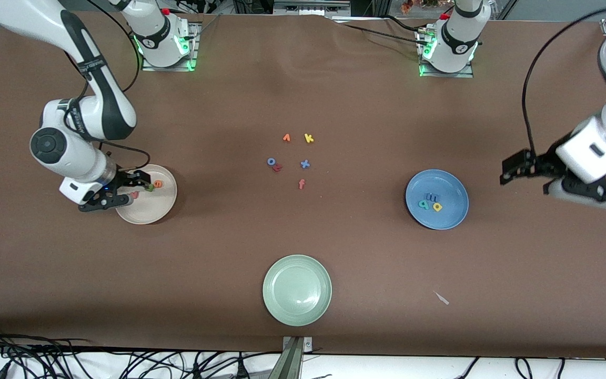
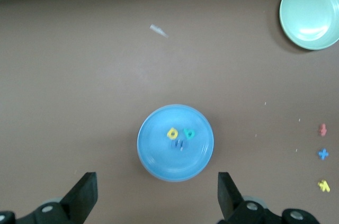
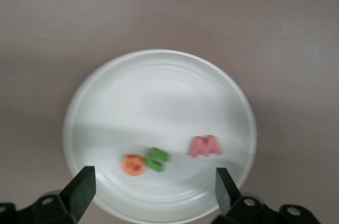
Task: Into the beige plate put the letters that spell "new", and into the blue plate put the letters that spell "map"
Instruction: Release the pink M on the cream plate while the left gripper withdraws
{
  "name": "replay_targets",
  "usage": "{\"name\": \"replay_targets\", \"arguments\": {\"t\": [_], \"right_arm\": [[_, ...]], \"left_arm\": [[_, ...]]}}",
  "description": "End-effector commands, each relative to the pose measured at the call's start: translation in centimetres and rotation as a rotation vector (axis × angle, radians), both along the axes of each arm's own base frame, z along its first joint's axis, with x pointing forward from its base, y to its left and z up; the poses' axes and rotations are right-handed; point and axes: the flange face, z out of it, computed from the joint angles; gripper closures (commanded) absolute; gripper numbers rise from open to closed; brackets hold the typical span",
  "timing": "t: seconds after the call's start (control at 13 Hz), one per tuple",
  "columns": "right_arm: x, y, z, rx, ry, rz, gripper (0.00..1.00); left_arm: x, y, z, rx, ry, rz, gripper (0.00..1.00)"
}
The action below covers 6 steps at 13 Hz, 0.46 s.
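Beige plate (image 3: 159,75) holds orange e (image 3: 134,164), green n (image 3: 157,159), pinkish-red w (image 3: 205,146); right gripper (image 1: 124,190) above it, jaws open (empty). Left gripper (image 1: 513,169), jaws open, moves high above the table.

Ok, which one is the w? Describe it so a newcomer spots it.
Find the beige plate at the right arm's end of the table, under the open right gripper. Three small letters lie in it; the w is the pinkish-red one, apart from the touching orange and green pair.
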Motion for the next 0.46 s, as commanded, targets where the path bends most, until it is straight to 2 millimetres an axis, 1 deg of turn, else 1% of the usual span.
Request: {"name": "replay_targets", "arguments": {"t": [0.0,0.15,0.23,0.31,0.38], "right_arm": [[0.4,2.2,2.9,-0.005,0.034,-0.046,0.0],[0.6,2.3,3.3,-0.007,0.032,-0.048,0.0],[0.6,2.3,3.3,-0.007,0.032,-0.05,0.0],[0.6,2.3,3.2,-0.007,0.034,-0.05,0.0],[0.6,2.3,3.2,-0.007,0.034,-0.048,0.0]], "left_arm": [[-4.2,1.9,0.4,0.0,-0.039,0.026,0.0],[-4.6,2.6,1.3,0.123,-0.057,0.0,0.0],[-4.8,3.4,1.1,0.131,-0.031,0.009,0.0],[-4.8,3.6,0.9,0.13,-0.006,0.012,0.0],[-4.8,3.3,0.9,0.124,-0.007,0.01,0.0]]}}
